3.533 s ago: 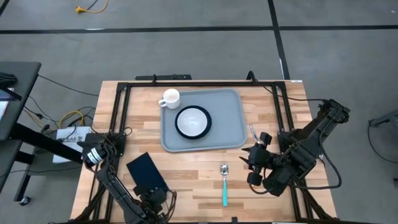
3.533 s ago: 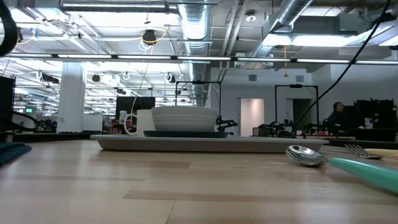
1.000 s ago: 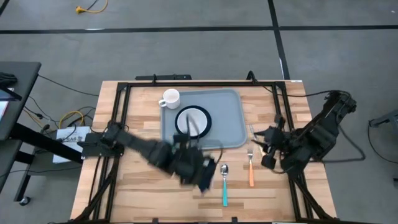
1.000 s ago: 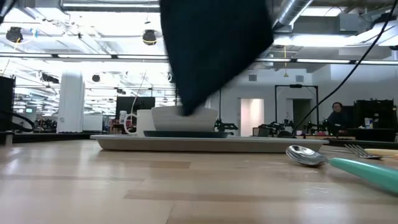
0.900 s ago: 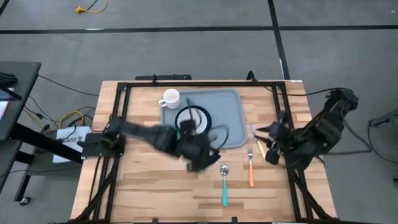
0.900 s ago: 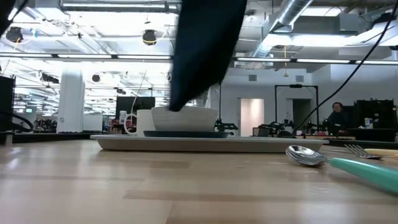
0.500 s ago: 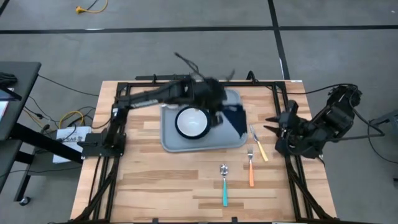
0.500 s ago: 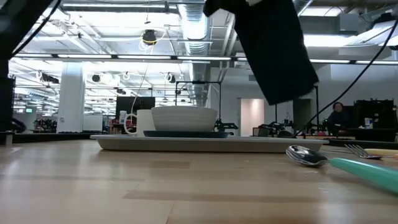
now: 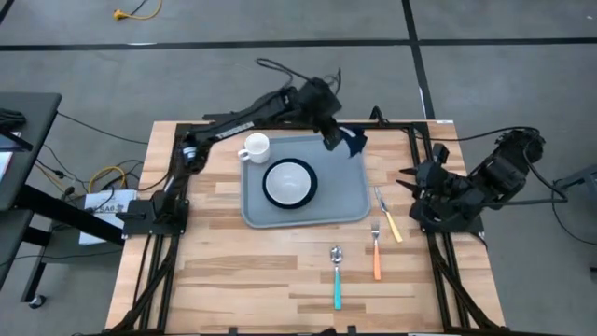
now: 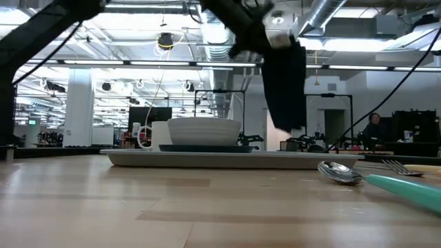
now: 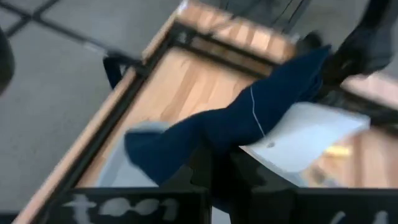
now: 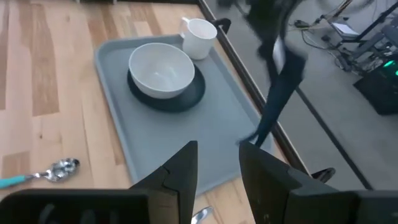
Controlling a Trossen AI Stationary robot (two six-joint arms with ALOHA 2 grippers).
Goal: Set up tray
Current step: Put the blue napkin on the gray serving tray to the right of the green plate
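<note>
The tray (image 9: 347, 191) lies flat mid-table, looking stiff and light, best held by its raised rim; above its far right corner the left gripper (image 9: 332, 138) pinches a limp navy napkin (image 9: 352, 140); the right gripper (image 9: 410, 177) waits beside the table's right edge, fingers parted.

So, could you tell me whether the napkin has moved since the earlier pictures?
Yes. The napkin left the table's near left corner, crossed the tray, and now hangs from the left pincer over the tray's far right corner.
</note>
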